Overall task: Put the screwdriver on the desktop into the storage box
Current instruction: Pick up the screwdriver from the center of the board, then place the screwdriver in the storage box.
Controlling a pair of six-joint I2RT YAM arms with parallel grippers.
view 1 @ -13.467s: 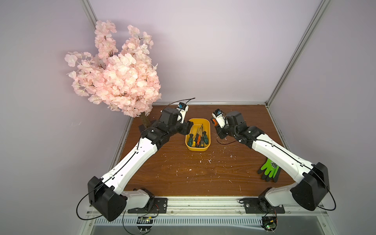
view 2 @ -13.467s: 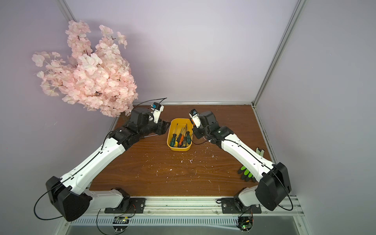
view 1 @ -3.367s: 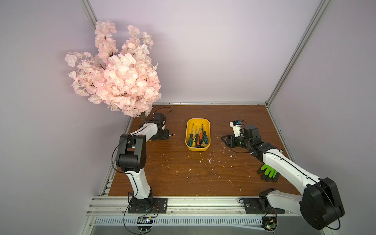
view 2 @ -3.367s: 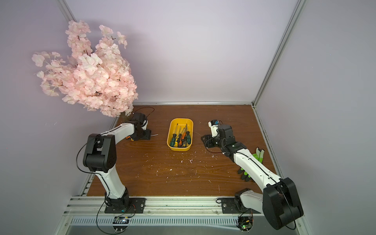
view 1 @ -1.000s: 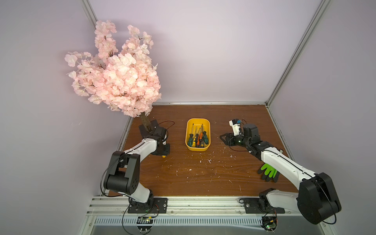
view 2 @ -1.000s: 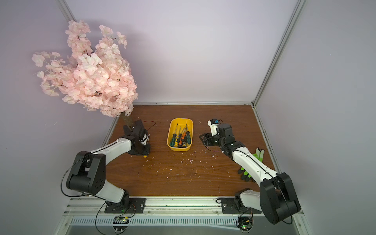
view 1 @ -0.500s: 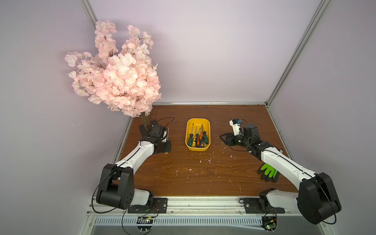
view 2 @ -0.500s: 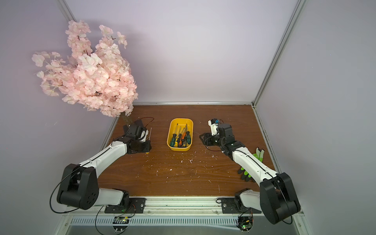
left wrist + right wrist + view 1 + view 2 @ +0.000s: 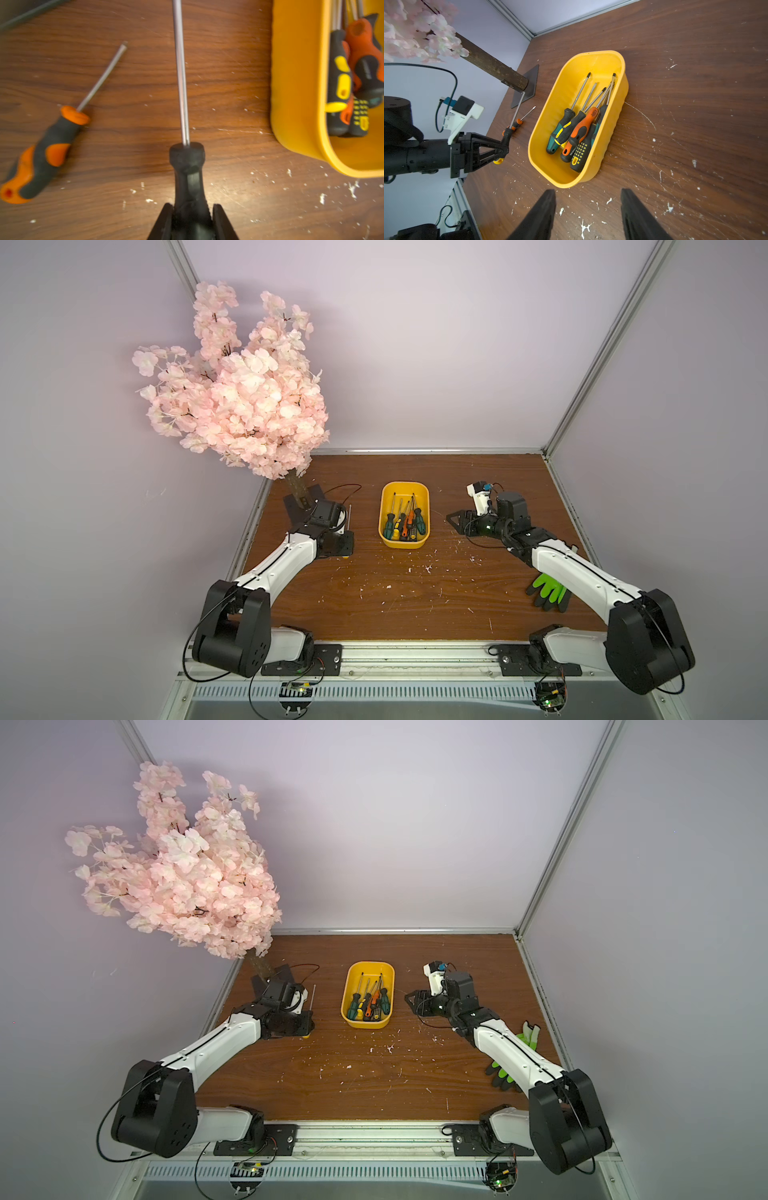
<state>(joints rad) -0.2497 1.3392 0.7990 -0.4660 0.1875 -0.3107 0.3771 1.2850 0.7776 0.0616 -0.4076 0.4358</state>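
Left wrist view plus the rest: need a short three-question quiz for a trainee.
1. True or false: the left gripper is shut on a black-handled screwdriver.
2. Fill in: the right gripper, facing the storage box, stands ____, holding nothing.
3. The loose orange-and-black screwdriver lies: A) in the storage box, B) on the desktop, C) in the right gripper.
Key: 1 true; 2 open; 3 B.
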